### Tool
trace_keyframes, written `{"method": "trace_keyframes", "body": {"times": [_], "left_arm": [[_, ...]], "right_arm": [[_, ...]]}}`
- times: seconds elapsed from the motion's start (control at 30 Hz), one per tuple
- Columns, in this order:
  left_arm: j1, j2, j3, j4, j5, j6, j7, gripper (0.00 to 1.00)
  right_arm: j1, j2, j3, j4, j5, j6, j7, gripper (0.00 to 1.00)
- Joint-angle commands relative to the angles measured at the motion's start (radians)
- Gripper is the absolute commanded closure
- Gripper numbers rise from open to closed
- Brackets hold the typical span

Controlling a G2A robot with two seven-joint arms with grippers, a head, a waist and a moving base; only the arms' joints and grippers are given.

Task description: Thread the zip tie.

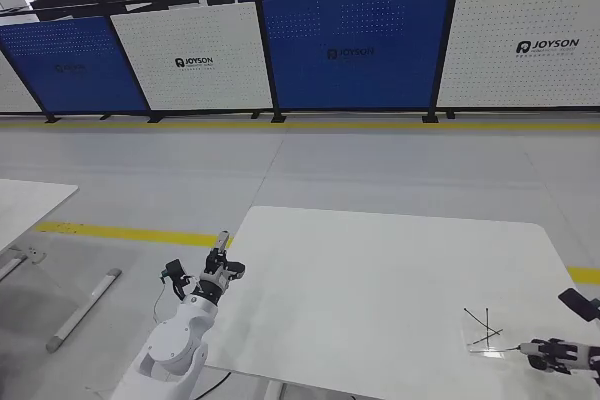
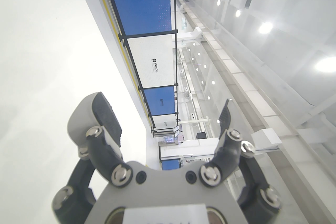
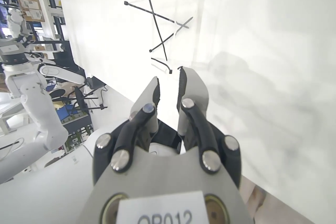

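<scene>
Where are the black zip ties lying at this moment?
In the top view the zip ties lie crossed near the right front corner of the table, just ahead of the right pincer.

white table (image 1: 380, 290) | blue and white pegboard panels (image 1: 355, 30) behind | yellow floor line (image 1: 130, 233)

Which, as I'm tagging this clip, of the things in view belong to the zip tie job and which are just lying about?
Job: zip ties, crossed on the table at a clear box; right gripper, open, close by them; left gripper, open, at the table's opposite edge.
Lying about: side table; pegboard panels behind.
</scene>
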Motion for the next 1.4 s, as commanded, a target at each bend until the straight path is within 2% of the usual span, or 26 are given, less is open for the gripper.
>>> {"method": "trace_keyframes", "body": {"times": [0.0, 0.2, 0.3, 0.43, 0.53, 0.8, 1.03, 1.13, 1.37], "left_arm": [[0.0, 0.0, 0.0, 0.0, 0.0, 0.0, 0.0, 0.0], [0.0, 0.0, 0.0, 0.0, 0.0, 0.0, 0.0, 0.0], [0.0, 0.0, 0.0, 0.0, 0.0, 0.0, 0.0, 0.0], [0.0, 0.0, 0.0, 0.0, 0.0, 0.0, 0.0, 0.0], [0.0, 0.0, 0.0, 0.0, 0.0, 0.0, 0.0, 0.0], [0.0, 0.0, 0.0, 0.0, 0.0, 0.0, 0.0, 0.0], [0.0, 0.0, 0.0, 0.0, 0.0, 0.0, 0.0, 0.0], [0.0, 0.0, 0.0, 0.0, 0.0, 0.0, 0.0, 0.0], [0.0, 0.0, 0.0, 0.0, 0.0, 0.0, 0.0, 0.0]], "right_arm": [[0.008, 0.001, -0.01, 0.0, -0.006, 0.011, -0.001, 0.76], [0.037, 0.002, -0.045, 0.011, -0.022, 0.034, -0.002, 0.82], [0.049, 0.003, -0.061, 0.017, -0.033, 0.045, -0.003, 0.82], [0.065, 0.004, -0.082, 0.028, -0.04, 0.051, -0.005, 0.75], [0.073, 0.005, -0.093, 0.034, -0.042, 0.054, -0.007, 0.75], [0.085, 0.008, -0.11, 0.036, -0.051, 0.067, -0.011, 0.8], [0.092, 0.012, -0.124, 0.034, -0.057, 0.078, -0.012, 0.8], [0.094, 0.013, -0.129, 0.032, -0.061, 0.083, -0.014, 0.85], [0.095, 0.017, -0.136, 0.026, -0.064, 0.091, -0.018, 0.84]]}}
